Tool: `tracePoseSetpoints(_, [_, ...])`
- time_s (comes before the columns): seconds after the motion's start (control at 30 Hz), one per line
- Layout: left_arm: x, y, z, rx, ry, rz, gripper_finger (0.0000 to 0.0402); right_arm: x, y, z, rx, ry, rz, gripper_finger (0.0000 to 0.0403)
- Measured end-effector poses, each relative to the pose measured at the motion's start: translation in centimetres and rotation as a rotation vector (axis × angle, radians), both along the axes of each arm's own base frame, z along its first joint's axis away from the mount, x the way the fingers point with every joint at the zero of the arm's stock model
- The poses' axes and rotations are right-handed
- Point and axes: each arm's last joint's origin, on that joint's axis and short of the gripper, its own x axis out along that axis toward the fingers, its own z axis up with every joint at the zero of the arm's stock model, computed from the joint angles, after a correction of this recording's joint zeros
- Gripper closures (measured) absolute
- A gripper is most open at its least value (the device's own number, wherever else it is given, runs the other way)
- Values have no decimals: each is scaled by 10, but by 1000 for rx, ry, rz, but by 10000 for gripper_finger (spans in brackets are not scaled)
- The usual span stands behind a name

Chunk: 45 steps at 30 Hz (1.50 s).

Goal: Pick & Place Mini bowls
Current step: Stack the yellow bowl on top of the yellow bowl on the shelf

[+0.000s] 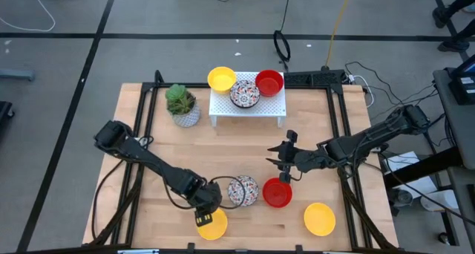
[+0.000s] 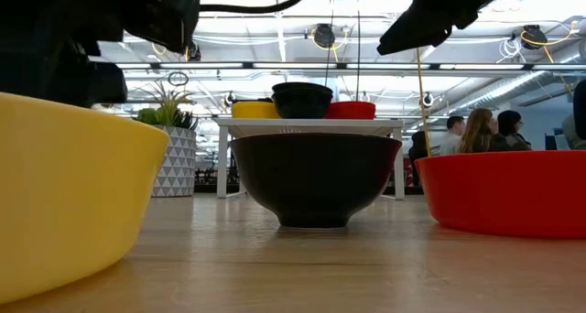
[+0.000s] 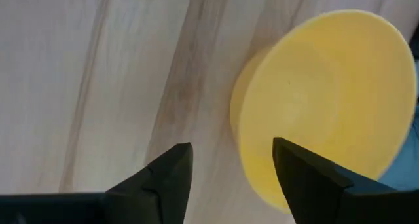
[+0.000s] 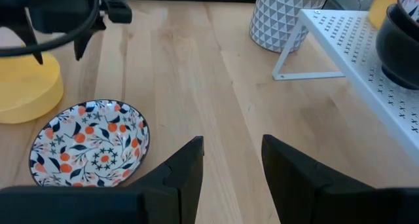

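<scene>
Four mini bowls stand on their bases on the near half of the table: a yellow bowl (image 1: 214,226) (image 3: 327,99), a patterned bowl (image 1: 243,191) (image 4: 88,142), a red bowl (image 1: 277,193) (image 2: 513,189) and a second yellow bowl (image 1: 319,218). My left gripper (image 1: 207,212) (image 3: 230,158) is open over the first yellow bowl's far rim, with one finger above the bowl and the other outside it. No touch shows. My right gripper (image 1: 280,162) (image 4: 232,152) is open and hovers just beyond the red bowl, toward the far edge.
A white perforated rack (image 1: 271,105) stands at the far edge. It carries a yellow bowl (image 1: 221,79), a stack of two patterned bowls (image 1: 244,93) and a red bowl (image 1: 269,82). A potted plant (image 1: 182,105) stands left of the rack. Bare wood lies between the rack and the near bowls. People sit beyond the table.
</scene>
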Motion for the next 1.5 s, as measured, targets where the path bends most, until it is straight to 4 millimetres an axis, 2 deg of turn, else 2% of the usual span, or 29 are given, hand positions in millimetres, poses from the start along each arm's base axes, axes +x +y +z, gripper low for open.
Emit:
tracePoseSetpoints(0.13, [4, -2, -11, 11, 18, -5, 196, 0, 0, 0, 0, 0, 0, 261])
tracePoseSetpoints(0.23, [4, -2, -15, 14, 33, -3, 221, 0, 0, 0, 0, 0, 0, 261])
tracePoseSetpoints(0.33, [4, -2, -15, 25, 25, 0, 266, 0, 0, 0, 0, 0, 0, 261])
tracePoseSetpoints(0.53, [4, -2, -14, 11, 25, -47, 384, 0, 0, 0, 0, 0, 0, 261])
tracePoseSetpoints(0.67, [3, 2, -13, 12, 43, -53, 386, 0, 0, 0, 0, 0, 1, 261])
tracePoseSetpoints(0.83, [-1, 16, 4, 24, 47, -53, 392, 0, 0, 0, -7, 3, 4, 261])
tracePoseSetpoints(1.13, [-14, 78, 66, 208, -140, 64, 387, -1, -1, 1, -85, 18, 49, 261])
tracePoseSetpoints(1.33, [-30, 138, 112, 324, -327, 238, 389, -7, -3, 10, -103, -8, 63, 261])
tracePoseSetpoints(1.5, [-43, 188, 138, 461, -447, 276, 378, -14, -9, 21, -115, -45, 61, 261])
